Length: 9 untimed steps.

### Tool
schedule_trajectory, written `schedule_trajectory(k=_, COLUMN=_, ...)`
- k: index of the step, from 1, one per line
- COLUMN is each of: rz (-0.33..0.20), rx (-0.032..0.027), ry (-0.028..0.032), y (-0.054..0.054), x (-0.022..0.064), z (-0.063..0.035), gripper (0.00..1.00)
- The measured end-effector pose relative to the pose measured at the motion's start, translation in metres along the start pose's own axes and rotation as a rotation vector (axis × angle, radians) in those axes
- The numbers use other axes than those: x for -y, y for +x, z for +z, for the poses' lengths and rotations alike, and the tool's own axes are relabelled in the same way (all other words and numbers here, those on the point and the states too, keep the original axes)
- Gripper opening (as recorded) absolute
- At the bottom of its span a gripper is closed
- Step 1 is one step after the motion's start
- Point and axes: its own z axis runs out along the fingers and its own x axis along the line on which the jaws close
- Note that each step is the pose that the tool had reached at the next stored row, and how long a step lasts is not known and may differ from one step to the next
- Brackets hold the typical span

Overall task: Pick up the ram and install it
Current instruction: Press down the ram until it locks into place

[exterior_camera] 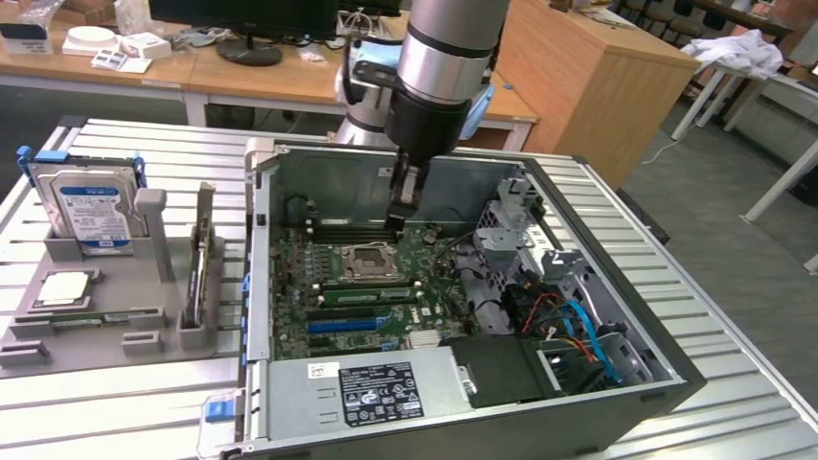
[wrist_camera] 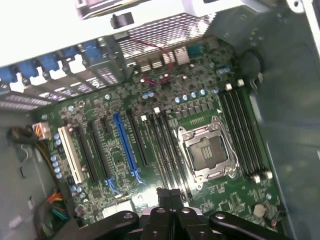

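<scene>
Gripper (exterior_camera: 401,213) inside the open PC case (exterior_camera: 665,374), fingers closed together, holding nothing — poised just above the motherboard (wrist_camera: 200,100) near the empty CPU socket (wrist_camera: 206,152). Ram (exterior_camera: 371,294) already seated in a slot just beside the socket, apart from the gripper

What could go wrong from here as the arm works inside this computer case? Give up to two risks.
1. The shut gripper hangs close over the memory slots, right beside the open processor socket; a small sideways drift could strike the socket.
2. The ram already sits in a slot beside the socket, apart from the gripper, so pressing down here might only hit the motherboard.
</scene>
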Motion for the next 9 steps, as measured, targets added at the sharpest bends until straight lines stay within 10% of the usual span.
schedule_trajectory(k=9, rz=0.164, rx=0.0035, ry=0.0069, y=0.0000, x=0.0000, z=0.0001, gripper=0.11)
